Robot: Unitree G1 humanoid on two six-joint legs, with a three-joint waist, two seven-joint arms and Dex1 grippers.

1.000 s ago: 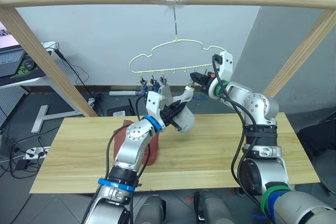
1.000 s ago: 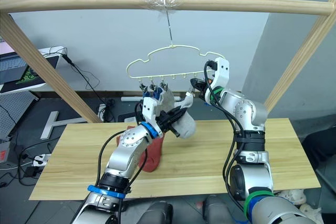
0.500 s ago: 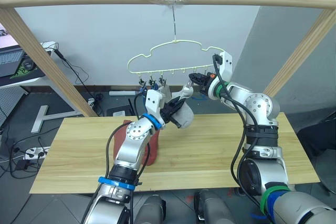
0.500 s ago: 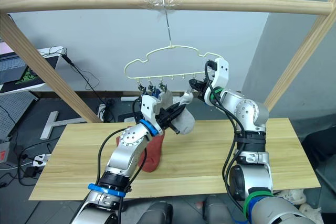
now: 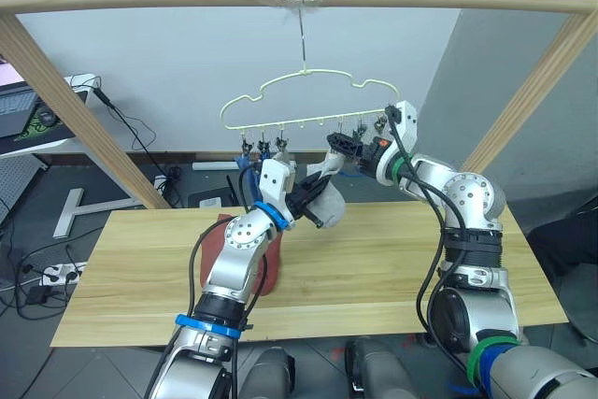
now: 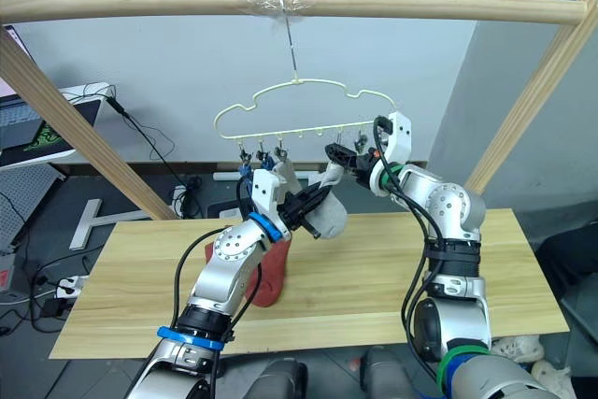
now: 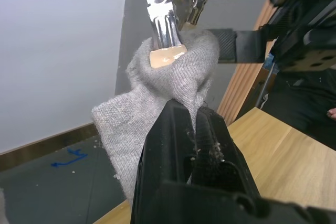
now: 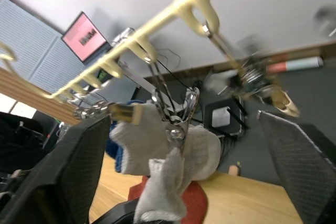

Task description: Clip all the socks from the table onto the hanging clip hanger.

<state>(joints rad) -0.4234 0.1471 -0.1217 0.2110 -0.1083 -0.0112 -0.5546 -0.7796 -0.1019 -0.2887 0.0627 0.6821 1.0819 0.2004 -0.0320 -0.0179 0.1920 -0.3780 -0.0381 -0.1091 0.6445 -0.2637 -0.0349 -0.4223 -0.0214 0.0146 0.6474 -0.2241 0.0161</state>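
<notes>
Mid-clip on a light grey ankle sock of soft knit point(image 7: 157, 95), pinched in the clenched black fingers of the left gripper point(image 7: 191, 129) and held up off the long pale wood-grain table point(image 5: 374, 268), directly under the thin pale-yellow cloud-shaped wire clip hanger point(image 5: 304, 105). Sock's upper edge sits just above and ahead of the left fingertips, already pushed between the pale pads of a small metal clip point(image 7: 164, 22); from there the fabric droops down and back past the fingers, long axis roughly vertical under the clip. Right gripper point(image 8: 178, 145) up at the same clip from the opposite side, fingers spread wide on either side of it and grasping nothing, the clip's wire loop standing between them. Looks as though the clip has closed on the cuff, but whether it bites enough fabric to carry the weight cannot be told.

The hinge of the coming move: sock edge straight up from the left fingertips, clip straight ahead of the right fingertips, both arms about equally close. Likely next, by judgement: left fingers to let go and drop away downward, so the sock hangs on the clip alone; a sideways pull could drag it out.

Also on the table, below and behind the left gripper, a rust-red ankle sock point(image 5: 266, 263) awaiting its turn.
</notes>
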